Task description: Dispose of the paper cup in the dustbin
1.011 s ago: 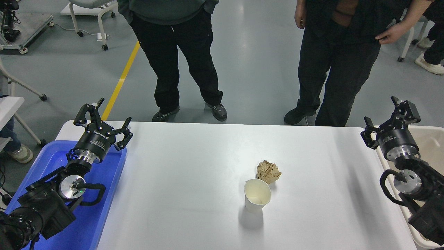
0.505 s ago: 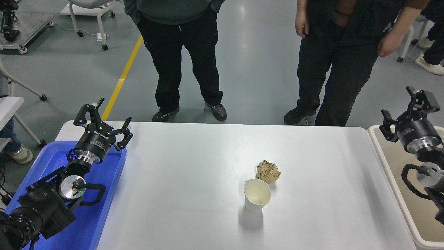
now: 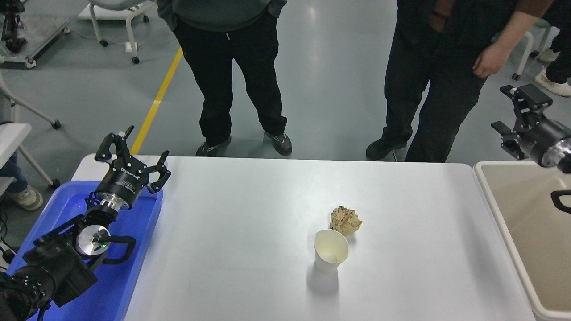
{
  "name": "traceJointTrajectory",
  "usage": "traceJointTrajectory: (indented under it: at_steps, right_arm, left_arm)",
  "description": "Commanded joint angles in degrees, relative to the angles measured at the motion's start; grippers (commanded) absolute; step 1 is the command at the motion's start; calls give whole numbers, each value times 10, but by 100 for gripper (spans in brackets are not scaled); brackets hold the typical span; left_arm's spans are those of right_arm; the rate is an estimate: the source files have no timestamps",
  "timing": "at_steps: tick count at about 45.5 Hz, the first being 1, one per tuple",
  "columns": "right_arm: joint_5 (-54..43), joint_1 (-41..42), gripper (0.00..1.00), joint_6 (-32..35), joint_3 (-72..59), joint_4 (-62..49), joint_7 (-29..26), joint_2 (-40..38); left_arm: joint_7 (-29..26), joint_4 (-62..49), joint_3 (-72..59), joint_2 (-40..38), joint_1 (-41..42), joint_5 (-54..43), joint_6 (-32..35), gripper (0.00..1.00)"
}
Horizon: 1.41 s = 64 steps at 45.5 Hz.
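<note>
A white counter point(image 3: 250, 232) filled most of the view. The paper cup point(image 3: 330, 257) stood upright on it, a little right of the middle and toward the near edge. Its open top faced up, and the cream inside could be seen. A soft shadow lay on the counter at the cup's 6 o'clock side. A crumpled brown paper ball point(image 3: 345, 220) sat just beside the cup, at about 1 o'clock from it. It was too close to tell if the two touched.

The dustbin point(image 3: 497, 209) stood at the right end of the counter, at 3 o'clock from the cup and well apart from it. Only part of the big beige bin showed, with its thick round rim.

The right gripper point(image 3: 513, 111) hung in the air at the right edge, above the far end of the dustbin. Its fingers were spread apart and held nothing. It was far from the cup, at about 2 o'clock from it.

The left gripper point(image 3: 132, 154) was parked at the lower left, over a blue tray point(image 3: 134, 267) at the counter's left end. Its fingers were spread wide and held nothing too.

Two people stood at the far side of the counter, at 12 o'clock. Both wore dark trousers point(image 3: 236, 84). One person's hand point(image 3: 487, 61) hung loose by the hip. A yellow line point(image 3: 156, 100) ran across the grey floor.
</note>
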Motion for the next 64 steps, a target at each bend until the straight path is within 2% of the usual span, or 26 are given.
traceJointTrajectory:
  at_steps: [1,9,16,33,44,57,64]
  right_arm:
    - [-127,136,100,30,-117,105,0,-16]
    - [-266,176,99,55,-118,173,-1,-7]
    - [-343,198,99,79,-141,197,-1,25]
    - [-369,249,99,80,-298,215,0,120]
    - [-341,267,99,73,-392,269,-4,161]
    - [-153,263,99,55,-444,279,-50,203]
    - [-109,241,99,20,-445,279,-71,235]
  left_arm:
    - [0,0,0,0,0,0,0,100]
    - [0,0,0,0,0,-1,0,100]
    - [0,0,0,0,0,0,0,100]
    - [0,0,0,0,0,0,0,100]
    - [0,1,0,0,0,0,0,100]
    - [0,0,1,0,0,0,0,100]
    - [0,0,0,0,0,0,0,100]
